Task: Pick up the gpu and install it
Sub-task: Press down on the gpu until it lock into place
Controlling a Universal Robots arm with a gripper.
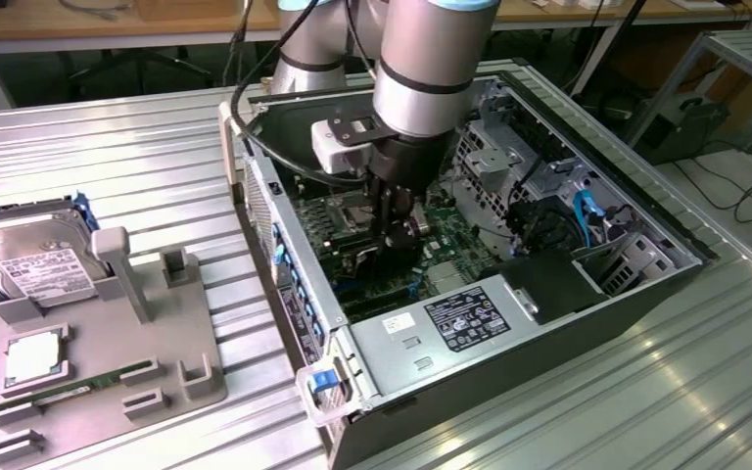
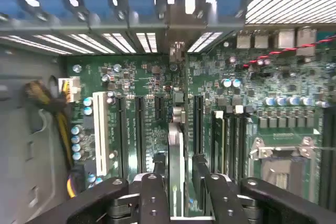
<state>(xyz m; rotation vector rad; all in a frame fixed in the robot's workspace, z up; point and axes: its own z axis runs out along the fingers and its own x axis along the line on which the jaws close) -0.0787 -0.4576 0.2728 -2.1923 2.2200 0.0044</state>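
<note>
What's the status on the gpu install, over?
Fingers closing on gpu, edge-on. Card down inside the computer case, over the motherboard slots. Nothing in the way.

The gpu (image 2: 177, 156) stands on edge, thin and upright, inside the case (image 1: 637, 211) over the green motherboard (image 2: 136, 85) slots.

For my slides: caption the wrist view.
Gripper closing on the gpu, edge-on above the motherboard slots inside the open case.
</note>
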